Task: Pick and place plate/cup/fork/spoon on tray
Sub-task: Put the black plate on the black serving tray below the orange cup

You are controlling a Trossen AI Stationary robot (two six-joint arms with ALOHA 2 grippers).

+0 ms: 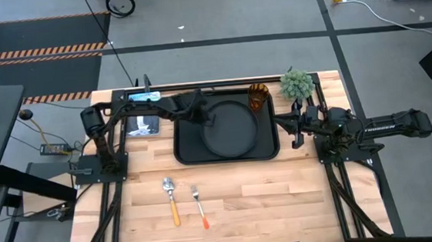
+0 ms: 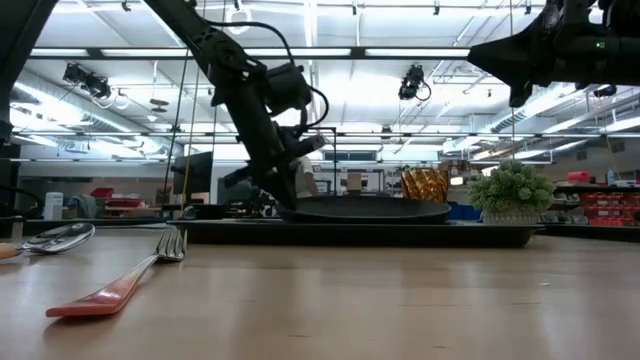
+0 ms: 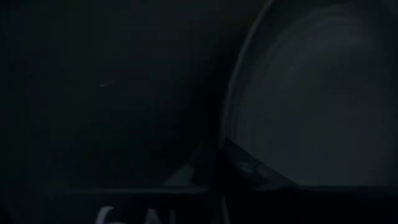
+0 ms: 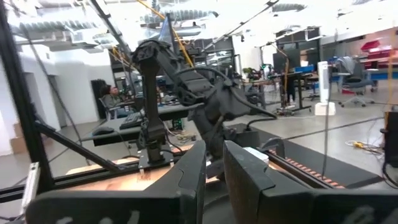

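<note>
Wooden table [image 1: 284, 201], black tray [image 1: 268, 149], workshop behind

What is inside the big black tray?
The round black plate lies inside the tray, with the orange cup at the tray's far right corner. The left hand reaches over the plate's edge, hiding what is beneath it.

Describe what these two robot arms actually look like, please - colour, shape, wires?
Both arms are matte black, built from slim jointed segments on black frame mounts. The left arm trails loose black cables that loop beside it. The right arm carries small white lettering along its forearm. Each ends in a gripper: the right gripper has two flat, dark, blade-like fingers, and the left gripper is similarly black.
</note>
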